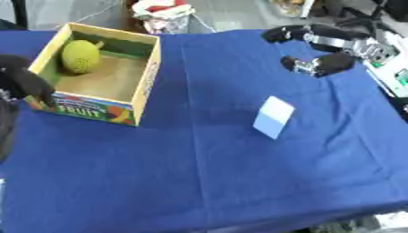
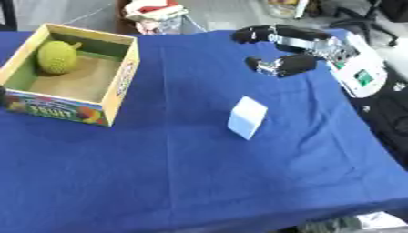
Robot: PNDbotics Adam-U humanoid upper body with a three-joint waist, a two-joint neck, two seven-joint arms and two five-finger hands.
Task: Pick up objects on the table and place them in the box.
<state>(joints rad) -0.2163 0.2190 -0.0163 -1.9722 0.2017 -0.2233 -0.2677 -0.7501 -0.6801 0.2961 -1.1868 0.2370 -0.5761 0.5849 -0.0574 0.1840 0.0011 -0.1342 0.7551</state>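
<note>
Left eye view shows the worktop (image 1: 207, 182) under a blue cloth, filling most of the scene. On its far left stands the box (image 1: 147, 73), an open cardboard carton with "FRUIT" printed on its near wall. Inside, against the far left corner, lies a yellow-green bumpy fruit (image 1: 79, 56). The right hand (image 2: 291, 48) hangs over the far right of the worktop, thumb and fingers curved but spread apart, holding nothing. The left hand (image 1: 28, 82) shows dark at the left edge, raised above the level of the box, by its near left corner; whether its fingers are spread or closed I cannot tell. A small pale blue-white block (image 1: 273, 117) sits right of centre, well apart from the box.
</note>
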